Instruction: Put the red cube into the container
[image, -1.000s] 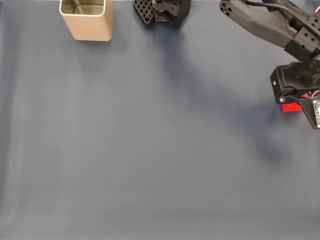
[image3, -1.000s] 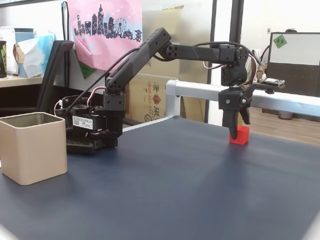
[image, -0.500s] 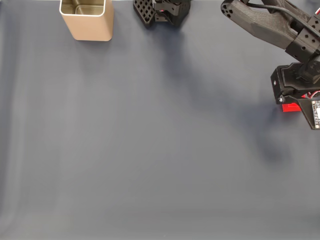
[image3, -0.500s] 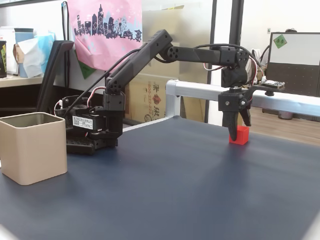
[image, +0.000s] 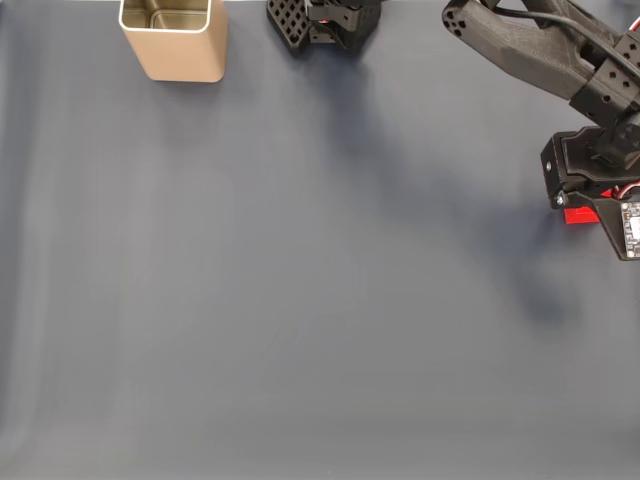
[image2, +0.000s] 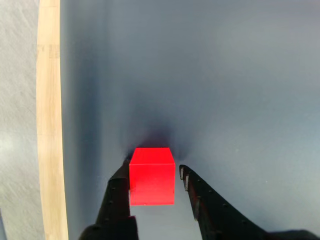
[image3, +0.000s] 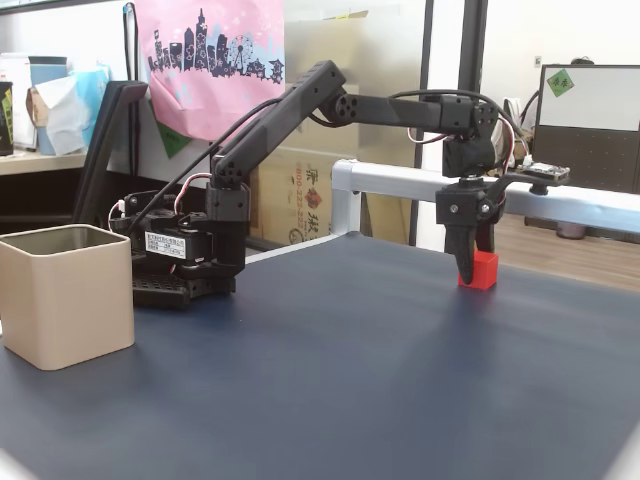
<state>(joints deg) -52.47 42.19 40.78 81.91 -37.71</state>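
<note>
pincer (image2: 153, 172) narrowed around the red cube (image2: 152, 175), arm slightly lowered

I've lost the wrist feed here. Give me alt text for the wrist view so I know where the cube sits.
The red cube sits on the dark blue table between the two black fingers of the claw. The left finger is against the cube's side, and a narrow gap remains at the right finger. A pale wooden strip runs along the table's left edge.
</note>
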